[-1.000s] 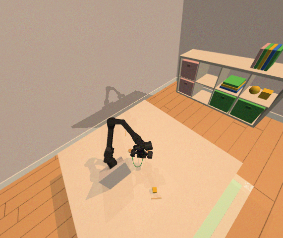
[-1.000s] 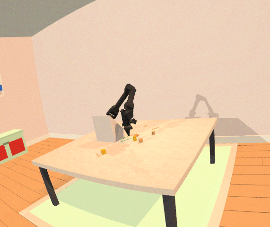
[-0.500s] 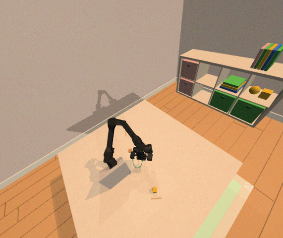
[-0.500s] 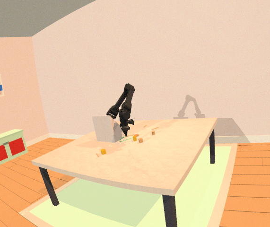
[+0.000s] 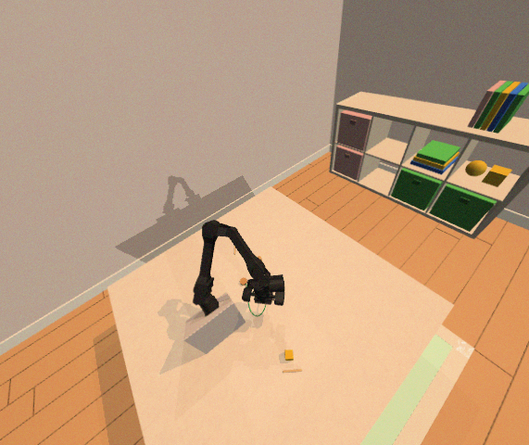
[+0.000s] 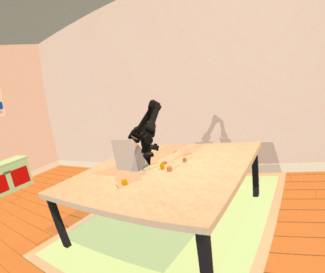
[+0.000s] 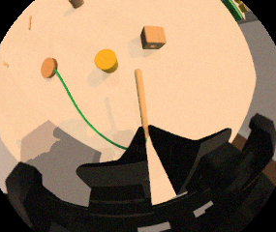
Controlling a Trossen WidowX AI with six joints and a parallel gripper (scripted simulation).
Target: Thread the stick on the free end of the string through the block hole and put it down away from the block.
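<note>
My gripper (image 7: 144, 129) (image 6: 149, 163) is shut on the string's stick (image 7: 141, 99) (image 6: 155, 162), holding it at its string end. The stick's shadow lies apart from it in the wrist view, so it is above the table. Its free end points toward the wooden block (image 7: 153, 36) (image 6: 169, 169) and is apart from it. A small hole shows low on the block's near face. The green string (image 7: 81, 113) (image 5: 257, 315) curves from the round button (image 7: 49, 68) (image 5: 243, 281) (image 6: 164, 162) to my fingertips. The string does not pass through the block.
A yellow cylinder (image 7: 106, 60) (image 6: 162, 166) stands between button and block. A brown cylinder (image 7: 76, 3) (image 6: 184, 159) and loose sticks (image 6: 186, 153) (image 6: 175, 151) lie farther off. A yellow cube (image 5: 288, 354) (image 6: 124, 182) and another stick (image 5: 291, 370) lie apart. A grey box (image 5: 216, 330) (image 6: 124, 155) is near the arm's base.
</note>
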